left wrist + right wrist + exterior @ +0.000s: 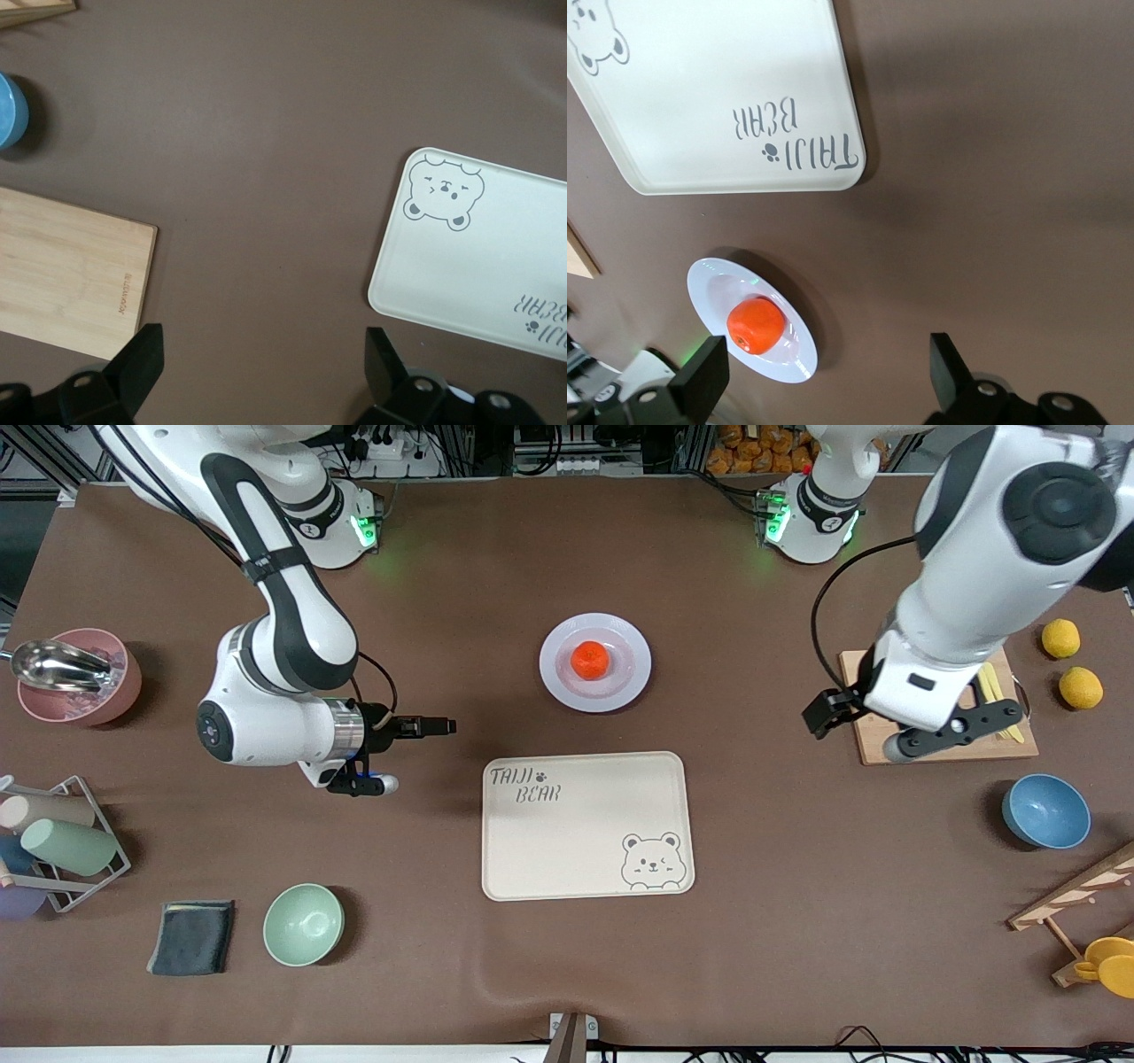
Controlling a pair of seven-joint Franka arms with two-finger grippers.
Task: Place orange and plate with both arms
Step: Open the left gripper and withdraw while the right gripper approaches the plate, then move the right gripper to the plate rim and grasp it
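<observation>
The orange (589, 660) lies in the middle of the pale lavender-white plate (556, 682), which stands on the brown table farther from the front camera than the cream bear tray (585, 841). My right gripper (416, 755) is open and empty over bare table, toward the right arm's end from the tray and plate. The right wrist view shows the orange (755, 324) on the plate (709, 283) near one finger (704, 376). My left gripper (855, 732) is open and empty over the table at the edge of the wooden cutting board (992, 746); its wrist view (263, 363) shows bare cloth between the fingers.
Two lemons (1060, 638) and a blue bowl (1045, 810) lie toward the left arm's end. A pink bowl with a metal scoop (75, 677), a cup rack (53, 841), a dark cloth (191, 936) and a green bowl (303, 924) lie toward the right arm's end.
</observation>
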